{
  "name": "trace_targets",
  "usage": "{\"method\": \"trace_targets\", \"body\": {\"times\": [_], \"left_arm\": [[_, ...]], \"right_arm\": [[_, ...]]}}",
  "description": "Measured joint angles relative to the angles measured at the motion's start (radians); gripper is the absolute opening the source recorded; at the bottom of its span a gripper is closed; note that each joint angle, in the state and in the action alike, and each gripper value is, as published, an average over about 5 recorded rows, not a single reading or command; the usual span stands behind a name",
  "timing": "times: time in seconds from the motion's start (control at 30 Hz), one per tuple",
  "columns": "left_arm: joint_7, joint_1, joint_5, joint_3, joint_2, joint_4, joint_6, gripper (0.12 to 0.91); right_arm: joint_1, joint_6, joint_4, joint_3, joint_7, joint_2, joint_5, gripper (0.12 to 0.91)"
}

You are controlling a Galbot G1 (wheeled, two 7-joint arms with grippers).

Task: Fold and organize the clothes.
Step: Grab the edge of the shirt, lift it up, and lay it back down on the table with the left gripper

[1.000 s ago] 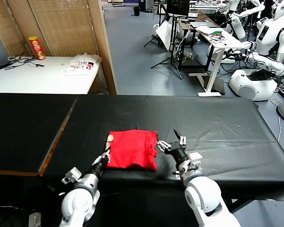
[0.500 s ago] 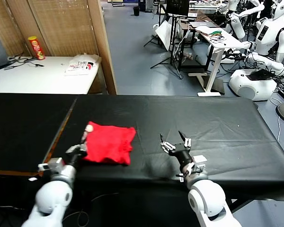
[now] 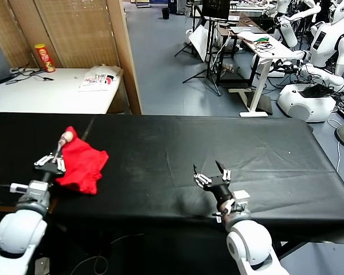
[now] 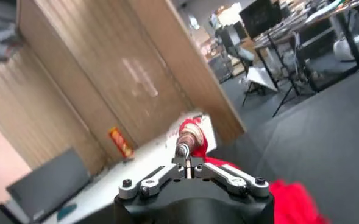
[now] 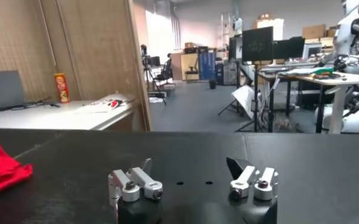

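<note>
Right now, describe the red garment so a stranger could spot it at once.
Start at the long black-covered table and follow it to the robot's left end. There the left gripper is shut on a bunched bright red cotton T-shirt, lifting one edge. It is the only coloured thing on the black cloth.

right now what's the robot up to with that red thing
The left hand is shut on a bunched red T-shirt, holding one edge up while the rest sags onto the left part of the black table. The right hand is open and holds nothing, well above the table, well away from the shirt. The shirt is crumpled, not laid flat.
</note>
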Motion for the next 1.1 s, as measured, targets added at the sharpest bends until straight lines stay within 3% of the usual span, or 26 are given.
{"method": "trace_targets", "body": {"times": [0.37, 0.53, 0.63, 0.73, 0.83, 0.97, 1.1], "left_arm": [[-0.078, -0.038, -0.211, 0.237, -0.165, -0.092, 0.056, 0.159], [-0.078, -0.05, -0.202, 0.327, -0.245, -0.083, 0.052, 0.159], [-0.053, -0.047, -0.163, 0.372, -0.293, -0.063, 0.033, 0.173], [-0.01, -0.038, -0.109, 0.414, -0.339, -0.043, 0.008, 0.279], [0.039, -0.027, -0.069, 0.447, -0.365, -0.038, -0.034, 0.443], [0.101, -0.011, -0.086, 0.461, -0.367, -0.058, -0.092, 0.67], [0.12, -0.005, -0.11, 0.443, -0.352, -0.087, -0.121, 0.785]], "right_arm": [[-0.028, 0.001, 0.014, 0.025, -0.002, 0.003, -0.009, 0.798], [-0.037, -0.006, 0.009, 0.032, -0.012, 0.001, -0.006, 0.798], [-0.036, -0.021, 0.003, 0.027, -0.023, -0.005, 0.009, 0.798], [-0.032, -0.039, -0.001, 0.017, -0.035, -0.015, 0.034, 0.798], [-0.027, -0.064, -0.004, 0.004, -0.04, -0.028, 0.072, 0.798], [-0.011, -0.104, -0.015, -0.019, -0.037, -0.041, 0.129, 0.798], [0.021, -0.149, -0.041, -0.056, -0.011, -0.037, 0.211, 0.798]]}}
